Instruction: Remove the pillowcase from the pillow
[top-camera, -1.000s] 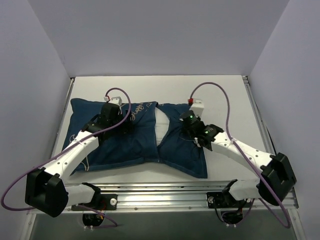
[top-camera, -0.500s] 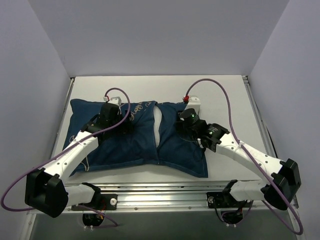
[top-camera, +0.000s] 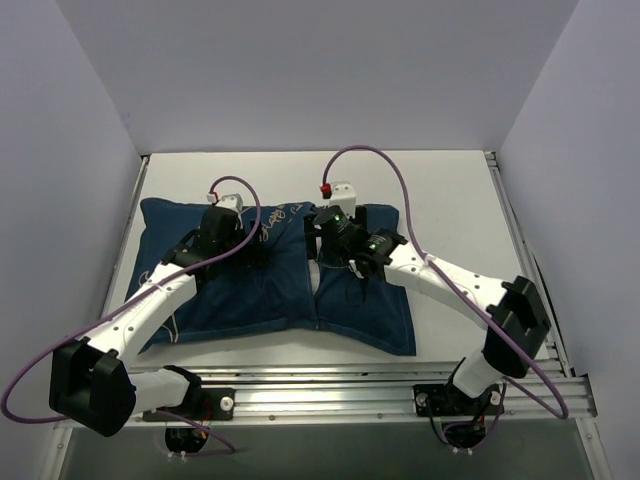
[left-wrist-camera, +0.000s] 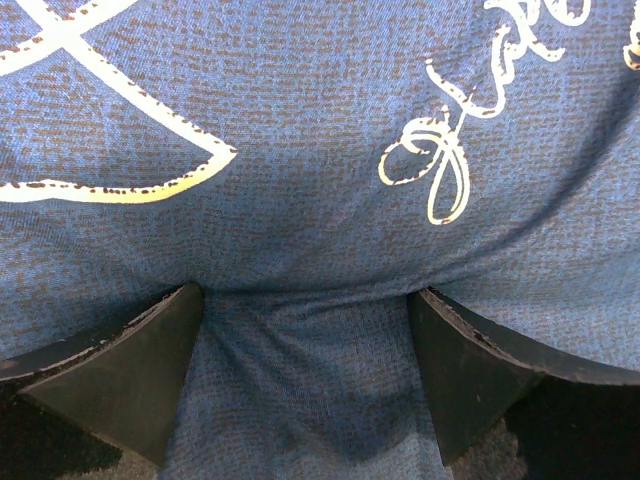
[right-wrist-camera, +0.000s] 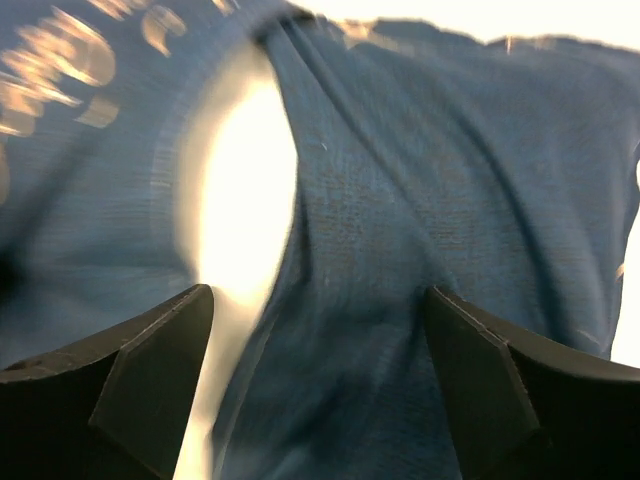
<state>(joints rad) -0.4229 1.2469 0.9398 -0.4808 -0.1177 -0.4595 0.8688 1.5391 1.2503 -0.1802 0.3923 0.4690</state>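
Top external view: the pillowcase (top-camera: 260, 290) lies flat across the desk (top-camera: 450, 190), reaching from the 9 o'clock side to a little past the middle. It still covers the pillow (top-camera: 316, 273), of which only a thin white sliver shows in a slit running from 12 to 6 o'clock near the cover's middle. The left arm comes in from 7 o'clock and sits on the cover at 9 o'clock of the slit. The right arm sweeps in from 4 o'clock and ends at the slit's 12 o'clock end.

Left wrist view: the left tool (left-wrist-camera: 300, 400) is spread wide, both fingers (left-wrist-camera: 130, 370) pressed into the cloth, which bulges between them unpinched.

Right wrist view, blurred: the right tool (right-wrist-camera: 320, 400) is spread too, over the slit's edge, with the pillow at its 11 o'clock.
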